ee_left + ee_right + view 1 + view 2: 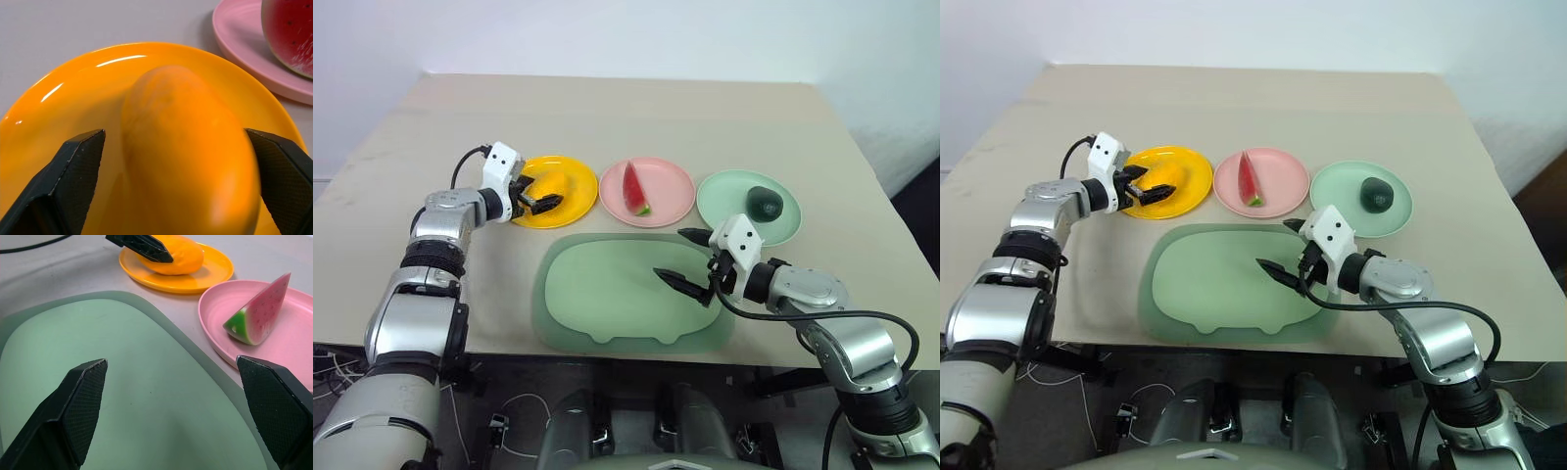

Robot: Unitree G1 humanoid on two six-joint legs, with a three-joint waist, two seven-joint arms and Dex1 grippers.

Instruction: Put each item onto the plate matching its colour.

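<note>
- A beige table [607,117] is standing against a white wall [607,29], bearing a pale green tray [607,294] at its near edge.
- The mango [190,147] is lying on the yellow plate [570,174] at far left, the left gripper [536,194] spreading its fingers apart around it.
- The watermelon wedge [633,188] is sitting on the pink plate [671,186], the avocado [765,203] on the mint plate [729,196].
- The right gripper [685,257] is hovering wide apart over the tray.

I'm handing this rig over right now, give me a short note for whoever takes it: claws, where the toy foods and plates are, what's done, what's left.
Left claw: open, its fingers either side of the mango, which lies on the yellow plate.
Right claw: open, empty, over the large green tray.
Watermelon wedge lies on the pink plate; avocado on the mint plate.
Done: all three foods sit on matching plates.
Left: probably just draw the left claw back clear of the mango.
</note>
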